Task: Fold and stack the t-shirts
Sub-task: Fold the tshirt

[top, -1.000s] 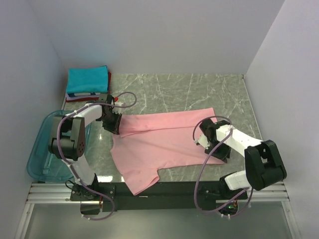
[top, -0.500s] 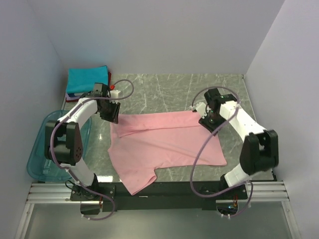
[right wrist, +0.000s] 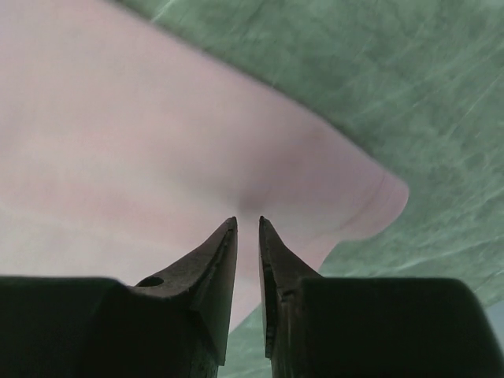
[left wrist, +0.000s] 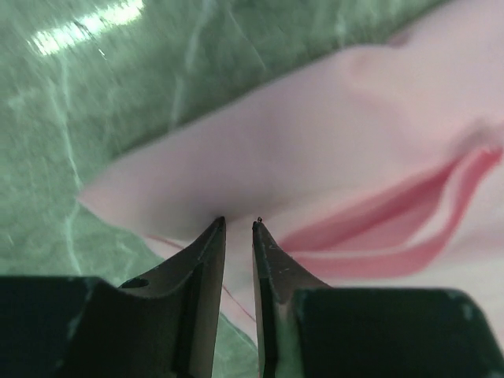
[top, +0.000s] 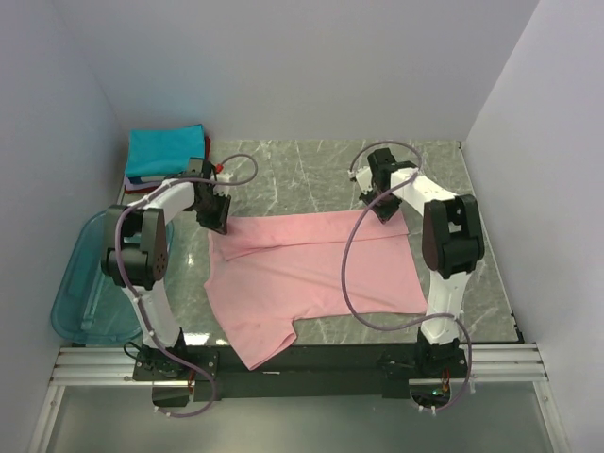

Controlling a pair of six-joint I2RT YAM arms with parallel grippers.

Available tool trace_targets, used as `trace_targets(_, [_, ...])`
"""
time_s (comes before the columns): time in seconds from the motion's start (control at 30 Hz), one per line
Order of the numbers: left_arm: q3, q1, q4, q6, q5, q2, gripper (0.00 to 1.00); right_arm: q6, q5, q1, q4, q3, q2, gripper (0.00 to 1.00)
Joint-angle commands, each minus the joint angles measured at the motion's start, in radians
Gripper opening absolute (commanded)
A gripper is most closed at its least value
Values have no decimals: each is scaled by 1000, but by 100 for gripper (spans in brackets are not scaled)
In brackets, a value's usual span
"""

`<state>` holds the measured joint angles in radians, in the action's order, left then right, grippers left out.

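Note:
A light pink t-shirt (top: 311,269) lies spread on the green marble table, a strip along its far edge folded toward the near side. My left gripper (top: 215,219) is at the shirt's far left corner. In the left wrist view the pink cloth (left wrist: 315,150) puckers at that gripper (left wrist: 239,222), whose jaws are pinched narrowly on it. My right gripper (top: 382,209) is at the far right corner. There too the cloth (right wrist: 118,142) dimples at the gripper (right wrist: 247,220), which is shut on it. A folded teal t-shirt (top: 165,151) tops a stack at the far left, with red and white edges below.
A translucent blue plastic bin (top: 85,293) sits on the table's left end beside the left arm. White walls close in the table on three sides. Bare marble (top: 311,175) shows beyond the shirt.
The left arm shifted only a little by the shirt's far left corner, and the right arm moved to its far right corner. The right arm swung far from the near right edge. Both grippers opened on the way and have closed on the cloth.

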<state>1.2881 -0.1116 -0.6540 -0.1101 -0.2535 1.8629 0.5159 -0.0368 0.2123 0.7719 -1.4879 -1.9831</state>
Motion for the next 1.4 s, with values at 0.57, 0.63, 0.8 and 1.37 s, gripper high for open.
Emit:
trace_targets(0.57, [290, 58, -108, -158, -247, 30, 44, -109, 155, -11, 70, -313, -42, 40])
trace_targets(0.63, [301, 53, -128, -154, -256, 48, 45, -119, 192, -10, 98, -318, -34, 40])
trace_targets(0.8, [300, -8, -147, -171, -346, 79, 50, -140, 241, -13, 141, -302, -28, 39])
trace_targets(1.37, [260, -184, -88, -158, -207, 168, 66, -128, 241, -16, 142, -229, 35, 38])
